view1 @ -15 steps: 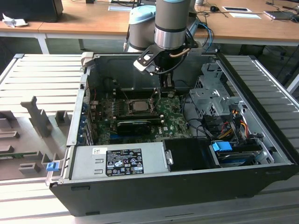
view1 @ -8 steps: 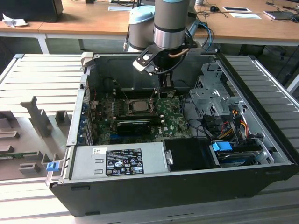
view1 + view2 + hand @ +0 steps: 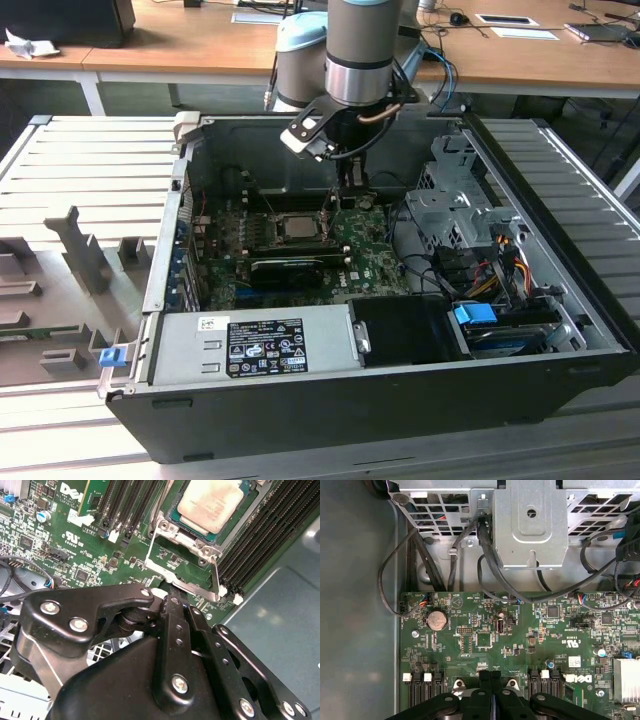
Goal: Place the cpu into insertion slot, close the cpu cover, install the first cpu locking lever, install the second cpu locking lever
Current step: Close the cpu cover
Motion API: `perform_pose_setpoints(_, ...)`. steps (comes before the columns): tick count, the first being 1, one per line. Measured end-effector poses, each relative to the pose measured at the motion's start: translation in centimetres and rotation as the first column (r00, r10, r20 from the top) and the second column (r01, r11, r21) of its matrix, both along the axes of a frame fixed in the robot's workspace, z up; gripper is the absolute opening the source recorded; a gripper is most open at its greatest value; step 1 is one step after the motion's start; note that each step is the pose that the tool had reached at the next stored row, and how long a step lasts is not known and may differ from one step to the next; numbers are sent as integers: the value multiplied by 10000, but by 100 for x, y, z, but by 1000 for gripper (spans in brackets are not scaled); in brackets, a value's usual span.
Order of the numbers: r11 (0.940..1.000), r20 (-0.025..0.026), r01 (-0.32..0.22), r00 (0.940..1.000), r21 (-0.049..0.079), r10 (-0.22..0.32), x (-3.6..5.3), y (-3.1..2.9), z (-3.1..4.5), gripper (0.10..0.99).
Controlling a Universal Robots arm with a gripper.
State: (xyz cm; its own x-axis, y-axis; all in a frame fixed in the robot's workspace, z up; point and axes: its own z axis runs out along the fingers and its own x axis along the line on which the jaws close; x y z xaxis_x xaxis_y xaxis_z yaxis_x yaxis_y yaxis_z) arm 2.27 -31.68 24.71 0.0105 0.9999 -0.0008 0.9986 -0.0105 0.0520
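The cpu (image 3: 210, 502) (image 3: 297, 226), pale silver-grey, lies flat in the insertion slot (image 3: 167, 526) on the green board. The cpu cover (image 3: 195, 590), a thin silvery frame with a square window, stands raised from the slot's edge, with green board showing through the window. My black gripper (image 3: 170, 597) (image 3: 352, 180) (image 3: 490, 676) hangs inside the case just beyond the slot. Its tip is at the cover's raised free edge, and the fingers (image 3: 484, 682) are pressed together with nothing visible between them. A thin lever rod (image 3: 161, 502) runs beside the slot.
Long black memory slots (image 3: 125, 505) (image 3: 265, 535) flank the socket. A black card (image 3: 285, 268) lies in front of it, the grey power supply (image 3: 250, 345) nearer still. A metal drive cage (image 3: 460, 200) (image 3: 530, 525) with black cables (image 3: 490, 555) fills the exterior view's right.
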Motion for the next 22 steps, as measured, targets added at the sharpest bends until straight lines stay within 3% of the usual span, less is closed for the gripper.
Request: perform_pose_setpoints(22,10000,0,0,10000,-1,0,-152,0,-1,106)
